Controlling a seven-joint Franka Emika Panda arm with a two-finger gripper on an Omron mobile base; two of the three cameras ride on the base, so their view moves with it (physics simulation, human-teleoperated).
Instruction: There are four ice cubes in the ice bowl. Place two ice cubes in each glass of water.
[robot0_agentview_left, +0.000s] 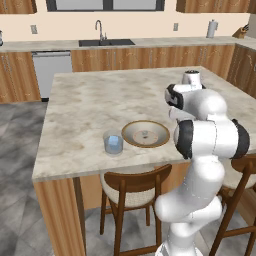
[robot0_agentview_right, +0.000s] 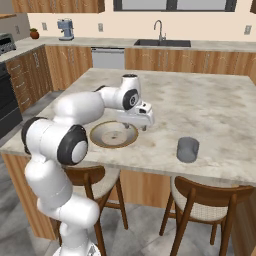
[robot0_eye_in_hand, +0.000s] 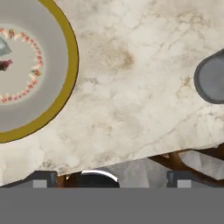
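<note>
On the left, near the front edge of the island counter (robot0_agentview_left: 85, 100), stands one glass of water (robot0_agentview_left: 113, 143), just beside the ice bowl (robot0_agentview_left: 145, 133). The bowl sits a little further along the same front edge, its golden rim at the left side of my hand view. Inside it I can make out one pale blue ice cube (robot0_eye_in_hand: 3, 46) at the very edge of that view; the others I cannot pick out, and I cannot tell whether the left glass already holds any.

My claw (robot0_agentview_right: 141, 118) hangs above bare counter between the bowl and the second glass of water (robot0_agentview_right: 187, 149), which stands well apart to the right, also near the front edge. My two tips (robot0_eye_in_hand: 41, 178) sit wide apart with nothing between them, so I am released and empty.

I judge the step in hand to be fetching a cube. To do it well I should come back over the bowl's middle, descend straight, and pinch one cube squarely. It is tiny and likely slippery, so I would close gently. Then I would lift clear of the rim before carrying it across.
</note>
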